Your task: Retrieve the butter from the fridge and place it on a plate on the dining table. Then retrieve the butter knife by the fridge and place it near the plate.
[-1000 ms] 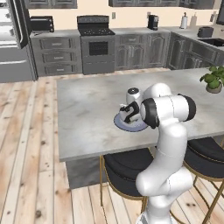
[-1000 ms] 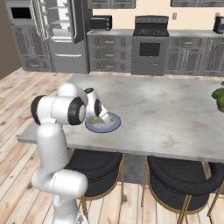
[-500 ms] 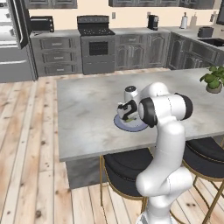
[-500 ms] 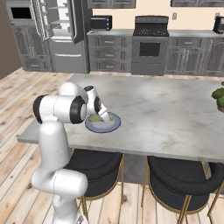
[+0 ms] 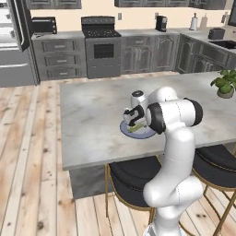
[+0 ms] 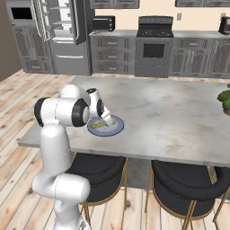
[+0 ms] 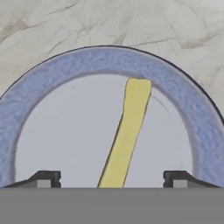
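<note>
Butter [image 7: 127, 135] flat on plate [image 7: 52, 70], fingers [image 7: 46, 178] spread either side.

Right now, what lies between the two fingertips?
The butter lies between the open gripper's fingertips, flat on the plate, seen in the hand view.

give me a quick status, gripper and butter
Gripper open, low over the plate. Butter lying flat on the plate, between the fingertips, not gripped. Nothing in the way on the dining table.

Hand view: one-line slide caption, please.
Open gripper poised above the butter lying on the plate.
</note>
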